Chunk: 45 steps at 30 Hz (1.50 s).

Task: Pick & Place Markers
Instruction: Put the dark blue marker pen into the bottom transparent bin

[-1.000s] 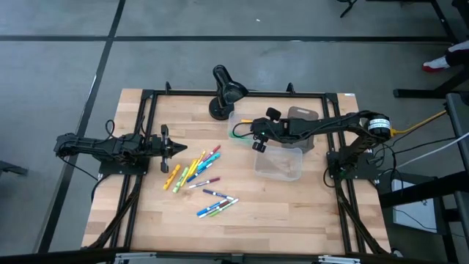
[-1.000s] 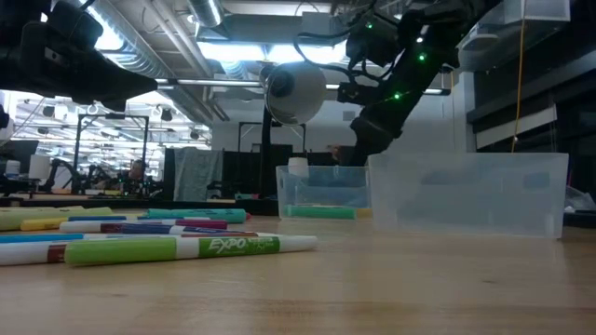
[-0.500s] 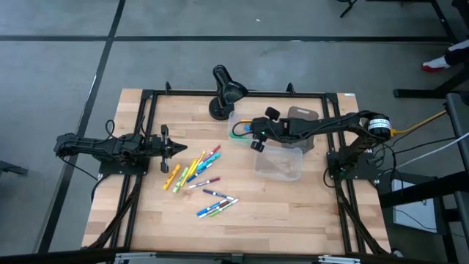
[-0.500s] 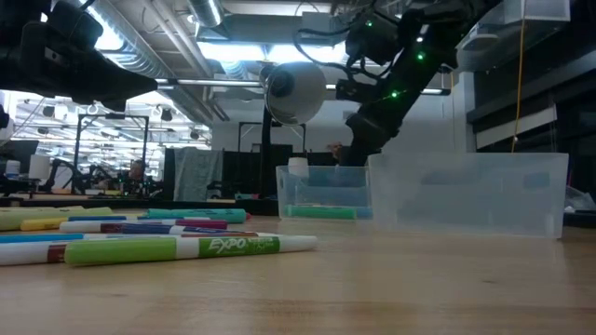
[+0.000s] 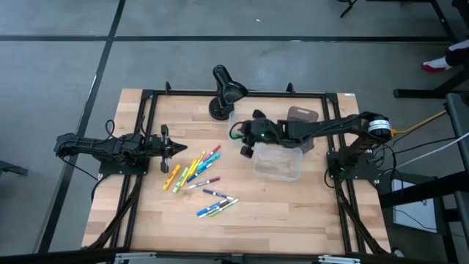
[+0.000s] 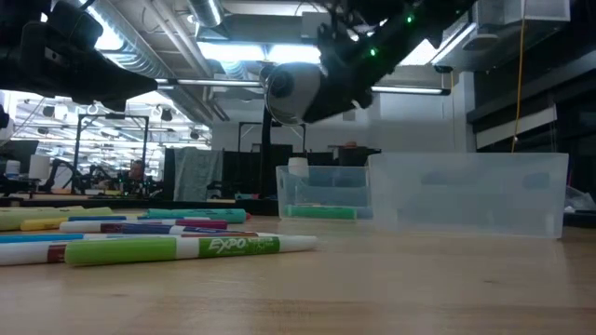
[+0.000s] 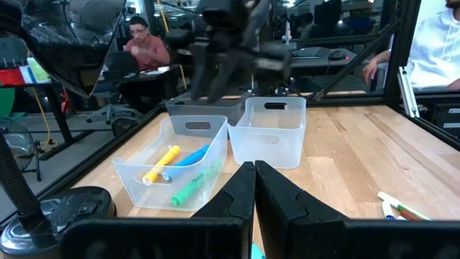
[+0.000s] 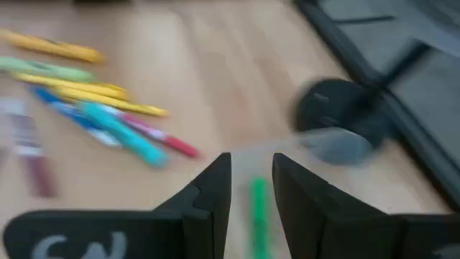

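Note:
Several markers (image 5: 199, 176) in yellow, orange, green, blue, red and pink lie loose on the wooden table between the arms; they also show in the low view (image 6: 177, 247) and the right wrist view (image 8: 93, 108). A yellow, a blue and a green marker (image 7: 180, 169) lie in the far clear bin (image 5: 236, 119). My right gripper (image 5: 246, 149) hovers open above that bin's left edge, slanting down, nothing between its fingers (image 8: 208, 194). My left gripper (image 5: 181, 147) rests shut and level at the table's left, left of the loose markers.
A second clear bin (image 5: 278, 163) stands nearer the front, beside the first. Behind the bins sits a grey-brown tray (image 5: 302, 116). A black desk lamp (image 5: 223, 92) stands at the far edge. A dark metal frame (image 5: 146, 132) runs around the table.
My right gripper has risen out of the far bin and moved toward the table's left edge, tipping from a steep downward slant to a flatter one. Its fingers keep the same gap. The markers have not moved.

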Motion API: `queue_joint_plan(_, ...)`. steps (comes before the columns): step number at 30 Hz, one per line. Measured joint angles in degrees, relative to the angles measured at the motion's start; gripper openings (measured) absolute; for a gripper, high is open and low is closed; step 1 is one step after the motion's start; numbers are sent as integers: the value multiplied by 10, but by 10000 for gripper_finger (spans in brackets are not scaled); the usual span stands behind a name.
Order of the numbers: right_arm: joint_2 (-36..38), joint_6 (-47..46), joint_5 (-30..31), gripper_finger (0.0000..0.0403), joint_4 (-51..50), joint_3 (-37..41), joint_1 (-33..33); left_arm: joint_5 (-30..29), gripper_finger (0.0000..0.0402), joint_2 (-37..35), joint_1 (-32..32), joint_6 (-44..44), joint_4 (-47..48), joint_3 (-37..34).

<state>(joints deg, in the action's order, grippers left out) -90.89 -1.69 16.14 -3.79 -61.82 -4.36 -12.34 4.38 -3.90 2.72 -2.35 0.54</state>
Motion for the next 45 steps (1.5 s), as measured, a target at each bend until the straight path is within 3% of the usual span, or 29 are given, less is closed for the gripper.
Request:
queue_joint_plan(9, 0, -63, -87, 102, 76, 0, 52, 0, 6, 0, 0, 0, 0, 0)
queue_joint_plan(16, -23, -144, -98, 102, 148, 0, 86, 0, 6, 0, 0, 0, 0, 0)
queue_joint_plan(24, -123, -140, -100, 102, 267, 0, 107, 0, 6, 0, 0, 0, 0, 0)
queue_joint_plan(29, -174, -78, -143, 102, 337, 0, 101, 0, 6, 0, 0, 0, 0, 0)
queue_joint_plan(36, -211, -39, -172, 102, 314, -49, 87, 0, 6, 0, 0, 0, 0, 0)
queue_joint_plan(40, -225, 37, -172, 102, 235, -95, 96, 0, 6, 0, 0, 0, 0, 0)
queue_joint_plan(45, -231, 28, -189, 102, 99, -160, 107, 0, 6, 0, 0, 0, 0, 0)
